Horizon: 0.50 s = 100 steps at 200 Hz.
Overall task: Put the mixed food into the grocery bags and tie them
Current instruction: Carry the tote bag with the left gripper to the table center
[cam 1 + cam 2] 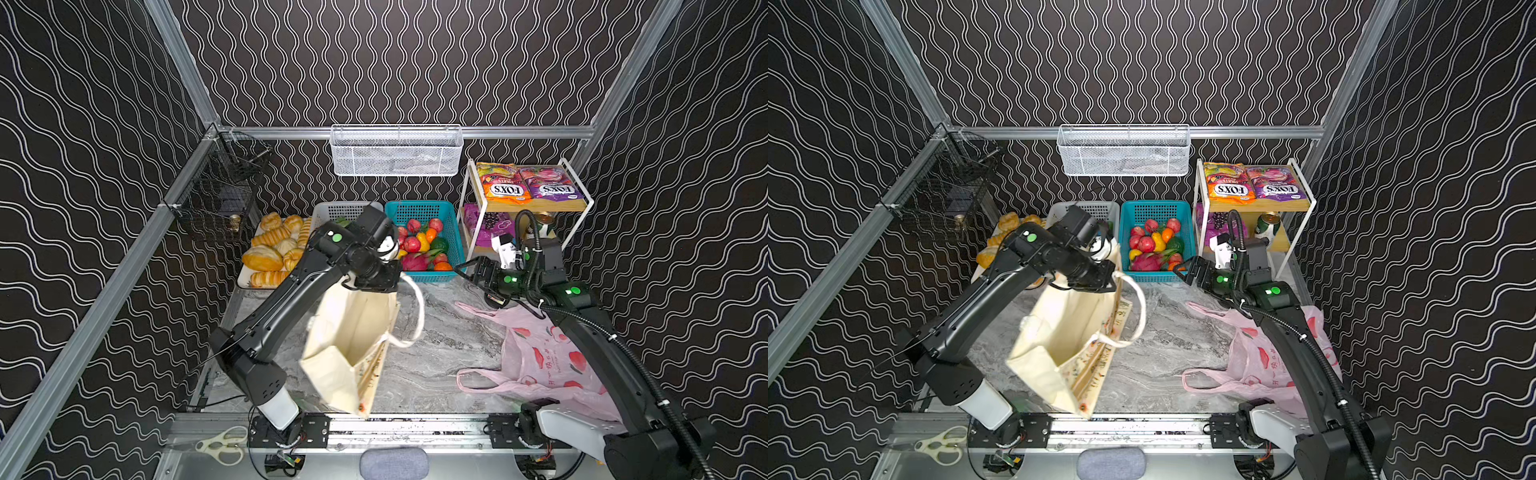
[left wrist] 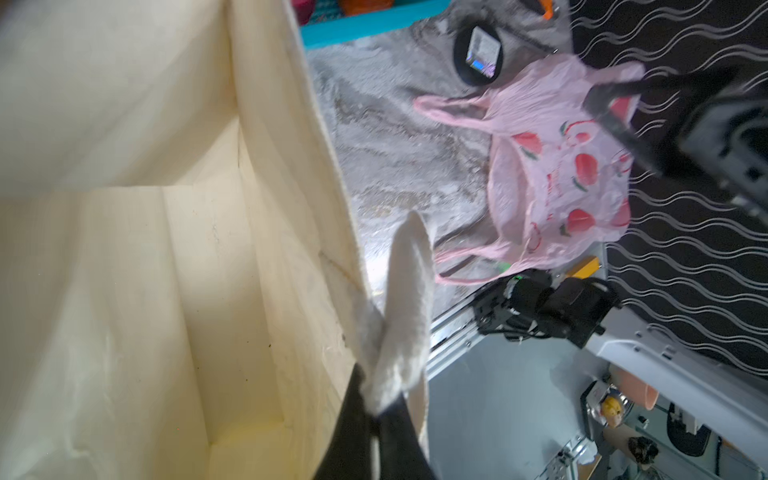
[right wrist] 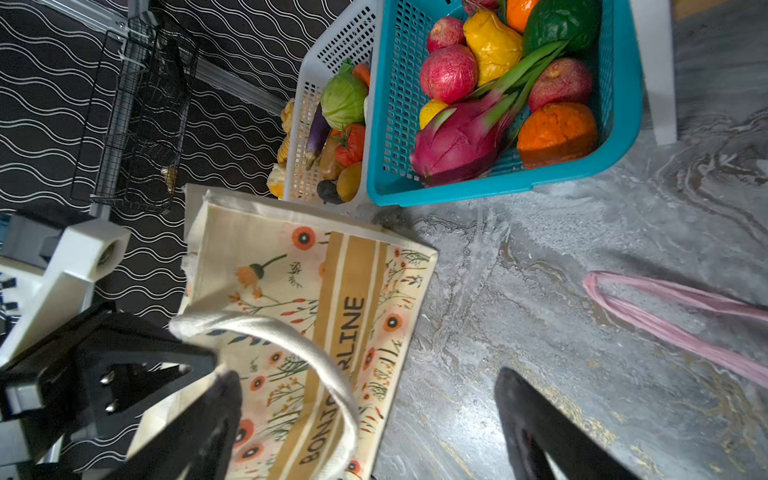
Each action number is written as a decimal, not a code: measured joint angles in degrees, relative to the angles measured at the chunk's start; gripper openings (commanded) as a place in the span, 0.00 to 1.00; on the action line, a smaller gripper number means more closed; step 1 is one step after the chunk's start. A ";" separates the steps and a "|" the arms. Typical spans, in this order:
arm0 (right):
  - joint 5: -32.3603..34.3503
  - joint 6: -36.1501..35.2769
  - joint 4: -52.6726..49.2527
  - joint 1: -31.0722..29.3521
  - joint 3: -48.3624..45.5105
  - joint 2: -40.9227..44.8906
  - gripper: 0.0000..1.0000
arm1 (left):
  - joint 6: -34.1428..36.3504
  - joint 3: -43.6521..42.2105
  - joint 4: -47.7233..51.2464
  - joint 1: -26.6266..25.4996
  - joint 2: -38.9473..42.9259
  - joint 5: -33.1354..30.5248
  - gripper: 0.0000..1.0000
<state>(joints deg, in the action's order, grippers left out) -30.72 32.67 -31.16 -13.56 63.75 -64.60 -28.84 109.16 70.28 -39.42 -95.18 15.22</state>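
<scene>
Left jaws pinched canvas tote (image 1: 349,345) by its handle (image 2: 403,291), bag hung open below them. Right jaws spread wide, empty; tote hung ahead of them. Best bet, probably: hold tote mouth level and wide for drop-ins.

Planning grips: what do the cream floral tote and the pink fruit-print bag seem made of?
The cream floral tote: probably matte woven canvas; it holds stiff creases and has thick fabric handles. The pink fruit-print bag: likely thin plastic film; crinkled, lying limp.

canvas tote (image 1: 349,332): matt cream woven cloth, printed outside
pink bag (image 1: 548,361): thin crinkled plastic film
surface (image 1: 440,345): smooth grey marble-look
teal basket (image 1: 415,214): glossy perforated plastic
wall basket (image 1: 395,160): white metal mesh
</scene>
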 measured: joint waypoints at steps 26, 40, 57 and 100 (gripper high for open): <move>0.92 2.05 -1.42 0.00 -0.02 2.36 0.92 | -2.82 0.28 -6.80 -1.92 -1.86 -0.11 0.23; -0.26 2.51 -1.51 0.00 -0.02 3.43 0.90 | -3.43 0.42 -10.36 -2.34 -2.21 -0.02 0.33; -4.22 2.75 -1.44 -0.87 0.31 3.61 0.89 | -3.78 1.20 -13.07 -2.56 -2.01 -0.04 0.43; -5.29 2.91 -1.55 -7.23 3.26 1.27 0.82 | -1.07 -0.20 -15.96 -2.91 5.64 -4.79 0.52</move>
<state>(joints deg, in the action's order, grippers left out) -36.01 35.57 -32.71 -20.80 67.00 -63.33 -29.91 108.97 54.33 -42.33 -89.54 10.44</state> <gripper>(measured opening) 0.825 0.478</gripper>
